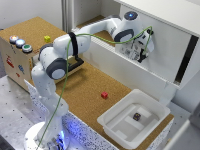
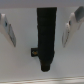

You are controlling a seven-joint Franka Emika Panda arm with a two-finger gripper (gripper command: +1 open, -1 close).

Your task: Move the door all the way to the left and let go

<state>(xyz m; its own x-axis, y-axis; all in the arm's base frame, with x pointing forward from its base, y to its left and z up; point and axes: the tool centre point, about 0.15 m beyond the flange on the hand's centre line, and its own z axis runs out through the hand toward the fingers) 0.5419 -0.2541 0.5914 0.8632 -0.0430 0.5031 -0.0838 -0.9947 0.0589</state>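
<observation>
Gripper: the arm's black-and-white two-finger gripper [image 1: 143, 50] sat at about two o'clock in the exterior view, pressed up to the cabinet front; in the wrist view its pale fingers [image 2: 7, 29] stood wide apart on either side of the handle, not touching it.
Door: the large flat white rectangular sliding panel [image 1: 162, 45] filled the cabinet's upper right, tilted across the opening.
Handle: a small dark upright bar [image 2: 46, 37] lay between the spread fingers.
Tray: a white open-topped plastic tray [image 1: 116, 125] stood at five o'clock, holding a small dark cube [image 1: 136, 116].
Block: a small red cube [image 1: 104, 95] lay on the cork tabletop [image 1: 85, 85], near centre.
Yellow cube: a small yellow block [image 1: 47, 38] at ten o'clock.
</observation>
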